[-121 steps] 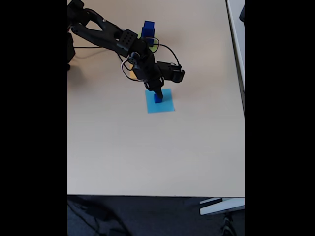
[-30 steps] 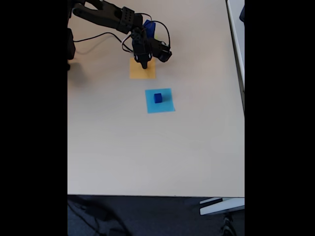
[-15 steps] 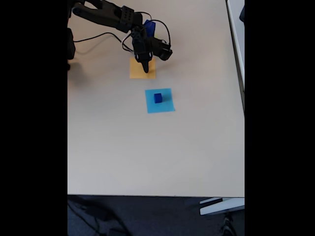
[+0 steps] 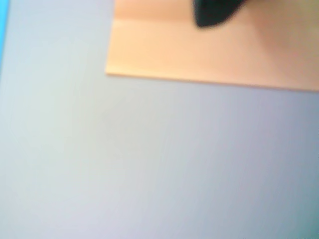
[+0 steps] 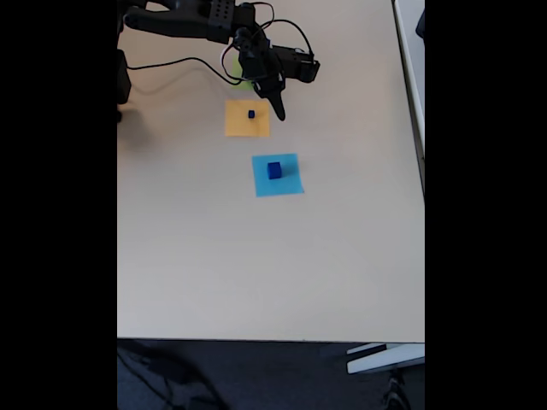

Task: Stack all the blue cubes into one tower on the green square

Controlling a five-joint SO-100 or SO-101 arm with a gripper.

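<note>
In the fixed view, a tiny blue cube (image 5: 251,114) sits on the orange square (image 5: 247,124). A larger blue cube (image 5: 273,170) rests on the light blue square (image 5: 279,181). Only a sliver of the green square (image 5: 242,79) shows behind the arm near the table's far edge. My gripper (image 5: 279,112) hangs just right of the orange square, its fingers about half open with nothing between them. The blurred wrist view shows the orange square (image 4: 209,55) and a dark fingertip (image 4: 214,12) at the top.
The black arm and its cables (image 5: 184,21) cross the far left of the pale table (image 5: 256,273). A white edge (image 5: 410,60) runs along the table's right side. The table's front edge lies above dark floor.
My gripper has swung right, off the orange square. The tiny blue cube that its tip covered now shows alone on that square. The larger cube has not moved.
</note>
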